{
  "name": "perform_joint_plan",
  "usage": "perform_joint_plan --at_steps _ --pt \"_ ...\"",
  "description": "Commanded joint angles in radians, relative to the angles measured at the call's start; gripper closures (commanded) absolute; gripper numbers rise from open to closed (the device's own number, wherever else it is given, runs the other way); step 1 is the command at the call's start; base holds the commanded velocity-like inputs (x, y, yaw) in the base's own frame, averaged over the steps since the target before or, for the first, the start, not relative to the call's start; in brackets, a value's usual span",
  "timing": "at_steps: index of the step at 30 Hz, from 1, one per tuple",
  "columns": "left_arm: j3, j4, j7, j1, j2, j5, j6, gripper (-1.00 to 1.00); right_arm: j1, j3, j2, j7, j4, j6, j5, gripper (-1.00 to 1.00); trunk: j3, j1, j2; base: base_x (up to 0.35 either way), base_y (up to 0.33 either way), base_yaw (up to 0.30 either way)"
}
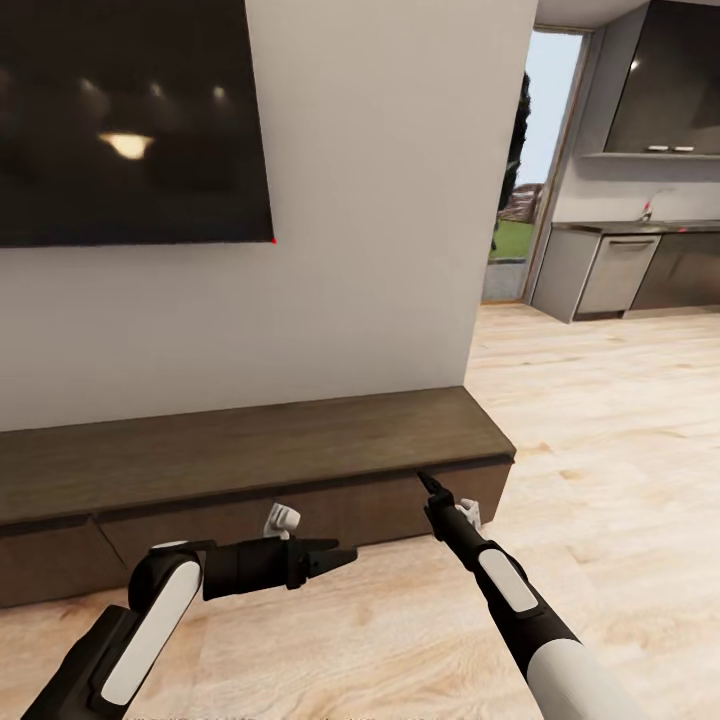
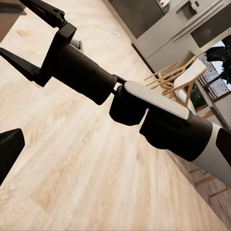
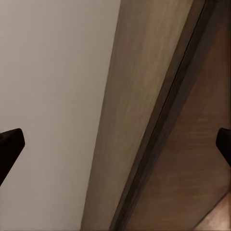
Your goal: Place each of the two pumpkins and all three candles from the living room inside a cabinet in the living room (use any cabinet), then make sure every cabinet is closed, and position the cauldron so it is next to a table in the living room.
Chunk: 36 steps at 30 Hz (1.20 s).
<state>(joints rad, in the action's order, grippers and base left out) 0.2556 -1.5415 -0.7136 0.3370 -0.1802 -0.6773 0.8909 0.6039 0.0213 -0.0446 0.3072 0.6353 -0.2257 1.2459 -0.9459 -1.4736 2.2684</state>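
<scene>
The low dark-brown cabinet [image 1: 250, 450] runs along the white wall under a black screen, and both of its flat fronts look shut. My right gripper [image 1: 428, 484] is open, its tips at the cabinet's upper front edge near the right end. In the right wrist view the right gripper [image 3: 115, 144] straddles the cabinet's [image 3: 192, 144] top edge with nothing held. In the left wrist view the right gripper [image 2: 29, 36] shows spread fingers. My left gripper [image 1: 335, 557] hovers low before the cabinet front, pointing right, open and empty. Pumpkins, candles, cauldron and table are out of view.
A large black screen [image 1: 130, 120] hangs on the wall above the cabinet. Light wood floor [image 1: 600, 420] spreads to the right towards a kitchen with grey units [image 1: 620, 270]. Two small white fittings [image 1: 282, 518] are parts of my own arms, one at each wrist. Wooden chairs [image 2: 183, 79] stand further off.
</scene>
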Motion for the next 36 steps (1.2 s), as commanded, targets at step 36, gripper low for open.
perform_joint_plan --at_steps 36 --pt "0.001 0.003 0.0 0.0 -0.004 -0.003 0.005 -1.0 0.0 -0.002 0.003 0.003 0.001 0.0 0.009 -1.0 -0.116 -0.128 0.232 0.0 0.0 0.0"
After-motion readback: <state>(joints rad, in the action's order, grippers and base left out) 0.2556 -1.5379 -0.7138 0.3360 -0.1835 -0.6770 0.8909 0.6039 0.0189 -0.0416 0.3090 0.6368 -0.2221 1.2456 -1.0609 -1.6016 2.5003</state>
